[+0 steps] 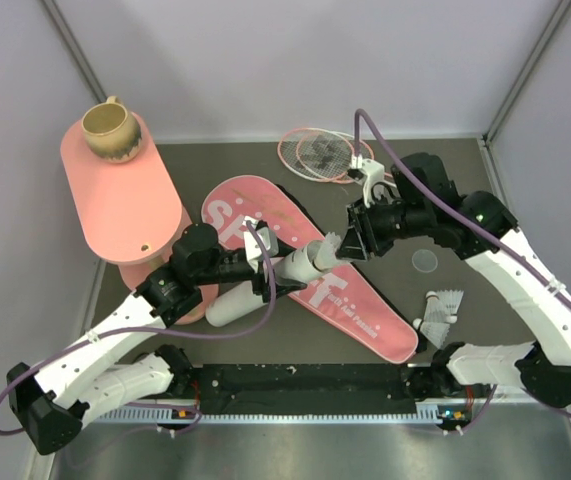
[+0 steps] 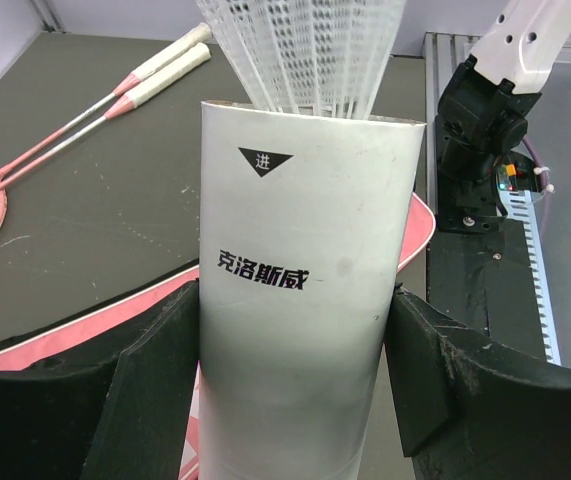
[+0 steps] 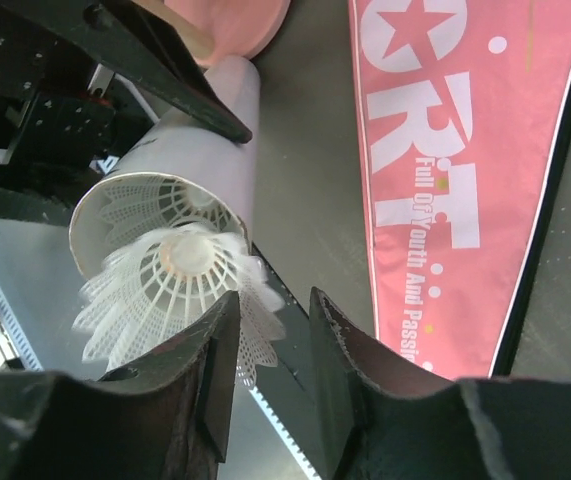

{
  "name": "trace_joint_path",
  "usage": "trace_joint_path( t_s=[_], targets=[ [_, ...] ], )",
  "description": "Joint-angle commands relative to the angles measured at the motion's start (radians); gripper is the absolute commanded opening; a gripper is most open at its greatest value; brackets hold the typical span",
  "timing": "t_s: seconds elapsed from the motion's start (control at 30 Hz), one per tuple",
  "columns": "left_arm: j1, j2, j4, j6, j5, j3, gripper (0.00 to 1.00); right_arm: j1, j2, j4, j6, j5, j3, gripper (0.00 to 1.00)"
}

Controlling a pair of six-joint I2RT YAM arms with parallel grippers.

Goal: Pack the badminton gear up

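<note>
My left gripper (image 1: 265,277) is shut on the long white tube (image 1: 255,288), which it holds tilted above the pink "SPORT" bag (image 1: 350,305). In the left wrist view the tube (image 2: 300,300) fills the space between both fingers, and a white shuttlecock (image 2: 305,50) sticks out of its mouth. My right gripper (image 3: 273,310) stands open just off the tube mouth (image 3: 165,200). The skirt of that shuttlecock (image 3: 180,280) brushes its left finger, and nothing is clamped. Two pink rackets (image 1: 320,152) lie at the back. More shuttlecocks (image 1: 441,312) lie at the right front.
A pink oval table (image 1: 125,200) with a tan mug (image 1: 112,130) stands at the left. A small clear disc (image 1: 425,261) lies on the mat to the right of the bag. The black rail (image 1: 305,382) runs along the near edge.
</note>
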Motion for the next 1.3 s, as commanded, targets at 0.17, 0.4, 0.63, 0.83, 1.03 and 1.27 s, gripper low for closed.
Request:
trace_joint_path(
  t_s=[0.17, 0.4, 0.63, 0.83, 1.03, 1.27],
  targets=[
    [-0.003, -0.007, 0.045, -0.023, 0.026, 0.029, 0.07, 0.118, 0.038, 0.144, 0.076, 0.107, 0.007, 0.42],
    [-0.002, -0.016, 0.047, -0.029, 0.018, 0.026, 0.07, 0.192, 0.011, 0.343, 0.189, 0.212, -0.141, 0.46],
    [-0.003, -0.033, 0.047, -0.032, -0.011, 0.021, 0.07, 0.19, -0.192, 0.353, 0.18, 0.395, -0.19, 0.66],
    [-0.002, -0.046, 0.047, -0.024, -0.028, 0.016, 0.07, 0.189, -0.449, 0.35, 0.207, 0.751, -0.347, 0.84],
    [-0.002, -0.056, 0.047, -0.029, -0.037, 0.016, 0.07, -0.002, -0.505, 0.209, 0.375, 0.927, -0.496, 0.93],
    [-0.002, -0.08, 0.047, -0.041, -0.025, 0.016, 0.07, -0.594, -0.454, 0.127, 0.47, 0.548, -0.705, 0.95]
  ],
)
